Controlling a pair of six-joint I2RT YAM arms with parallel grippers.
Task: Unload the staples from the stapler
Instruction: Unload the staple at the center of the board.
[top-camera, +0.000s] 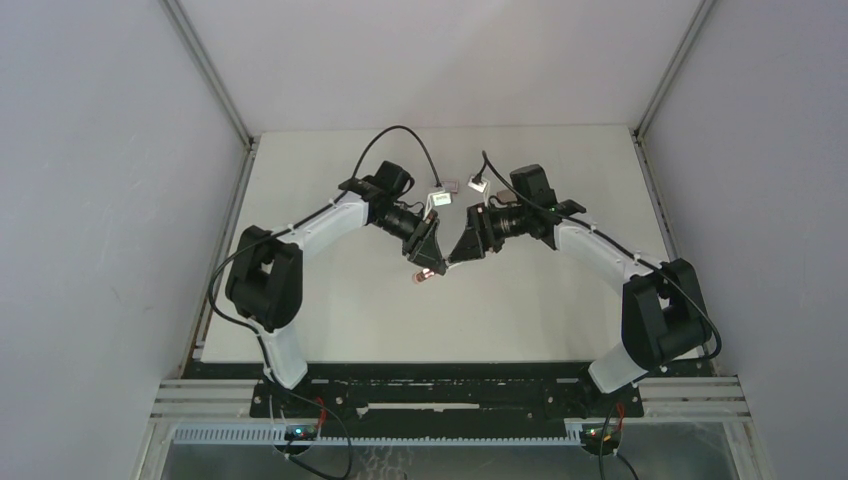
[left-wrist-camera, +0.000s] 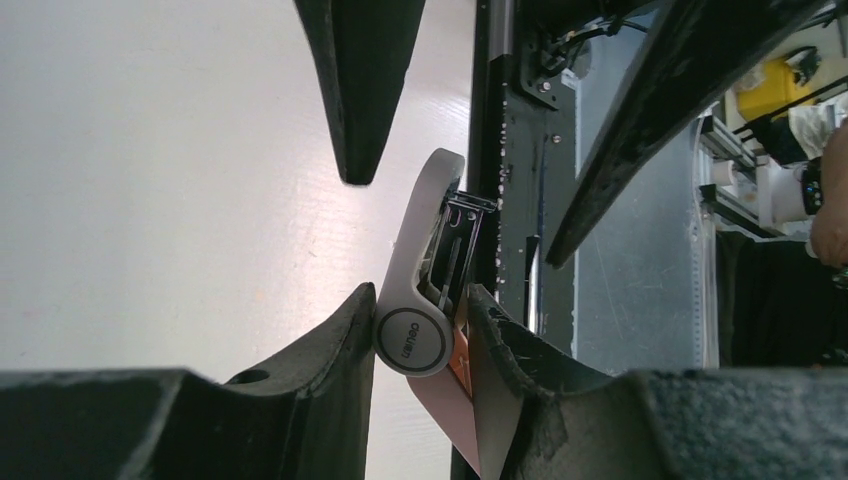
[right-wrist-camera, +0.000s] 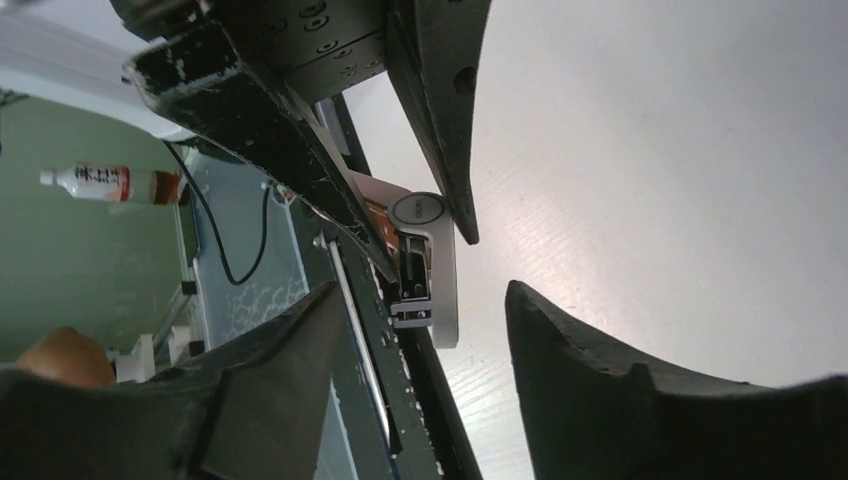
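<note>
The opened stapler (left-wrist-camera: 405, 260) is pinched at its hinge by the left fingers (left-wrist-camera: 330, 350) over the worktop (top-camera: 340, 320) so that its magazine (left-wrist-camera: 455, 250), staples not discernible, is presented to the spread right fingers (right-wrist-camera: 560, 360) alongside.

the stapler (left-wrist-camera: 412, 240) has a smooth grey plastic arm with a soft satin sheen, and its round hinge cap looks the same. inside the stapler a thin metal channel (left-wrist-camera: 458, 245) shows bare and shiny, beside a smooth orange plastic piece (left-wrist-camera: 460, 355). the left gripper fingers (left-wrist-camera: 320, 360) against the stapler are matt black, grainy and rough-edged, like the right gripper fingers (right-wrist-camera: 600, 380). under the stapler the table (left-wrist-camera: 150, 180) is white, matt, faintly grained
</note>
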